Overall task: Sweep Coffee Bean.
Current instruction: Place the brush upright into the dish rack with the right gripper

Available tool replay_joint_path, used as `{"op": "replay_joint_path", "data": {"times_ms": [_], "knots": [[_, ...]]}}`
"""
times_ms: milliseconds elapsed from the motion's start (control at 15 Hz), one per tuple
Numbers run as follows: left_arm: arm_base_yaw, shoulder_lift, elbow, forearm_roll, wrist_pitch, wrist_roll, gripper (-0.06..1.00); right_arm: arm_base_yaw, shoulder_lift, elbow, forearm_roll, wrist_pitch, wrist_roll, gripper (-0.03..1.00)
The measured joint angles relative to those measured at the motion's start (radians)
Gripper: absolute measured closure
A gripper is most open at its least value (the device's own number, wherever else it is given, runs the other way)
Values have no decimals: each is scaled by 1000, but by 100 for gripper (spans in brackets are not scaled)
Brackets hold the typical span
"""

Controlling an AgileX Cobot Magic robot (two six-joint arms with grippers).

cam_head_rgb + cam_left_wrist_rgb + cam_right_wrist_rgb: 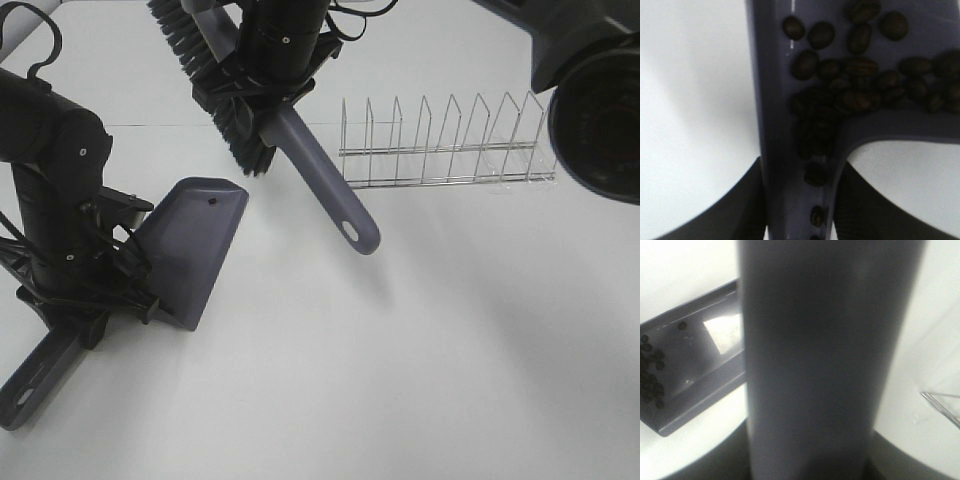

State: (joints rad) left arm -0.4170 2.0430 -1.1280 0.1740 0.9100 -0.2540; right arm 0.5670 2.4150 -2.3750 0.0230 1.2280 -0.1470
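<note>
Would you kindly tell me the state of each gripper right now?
Left gripper: closed, holding the dustpan by its handle.
Right gripper: closed, holding the brush by its handle.

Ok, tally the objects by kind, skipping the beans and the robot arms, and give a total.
dustpan: 1
brush: 1
wire rack: 1
Total: 3

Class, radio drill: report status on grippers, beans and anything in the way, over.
Status: left gripper shut on dustpan handle; right gripper shut on brush, held tilted. Visible coffee beans lie in dustpan. The wire rack stands right, apart from both.
</note>
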Motion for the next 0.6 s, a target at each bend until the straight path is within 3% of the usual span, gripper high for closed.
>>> {"op": "replay_joint_path", "data": {"times_ms": [333, 600], "knots": [[0, 0, 0, -35, 0, 0, 61, -75, -171, 226, -14, 2, 102, 62], [0, 0, 0, -73, -5, -2, 61, -190, -421, 578, -16, 2, 129, 62]]}}
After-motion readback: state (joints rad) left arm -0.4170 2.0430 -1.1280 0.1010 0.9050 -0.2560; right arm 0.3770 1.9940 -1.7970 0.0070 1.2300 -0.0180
